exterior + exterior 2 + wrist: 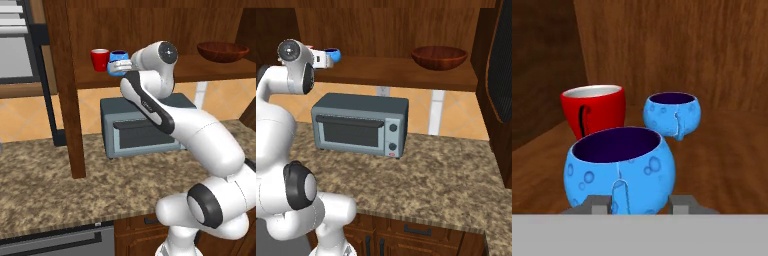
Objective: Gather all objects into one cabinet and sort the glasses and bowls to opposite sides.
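Observation:
On the left of the cabinet shelf point(200, 70) stand a red mug point(594, 112) and two squat blue cups. The near blue cup point(619, 170) rests on the shelf between the fingers of my gripper point(639, 205). The fingers stand apart, one on each side of the cup's handle and clear of it. The other blue cup point(672, 115) sits further back, to the right of the mug. From the base I see the gripper point(117, 66) beside the red mug point(100, 59). The brown bowl point(222, 51) sits at the shelf's right end.
A grey toaster oven point(361, 125) stands on the granite counter point(446, 175) below the shelf. The cabinet's side post point(67, 100) drops to the counter at the left. Bare shelf lies between the cups and the bowl point(438, 56).

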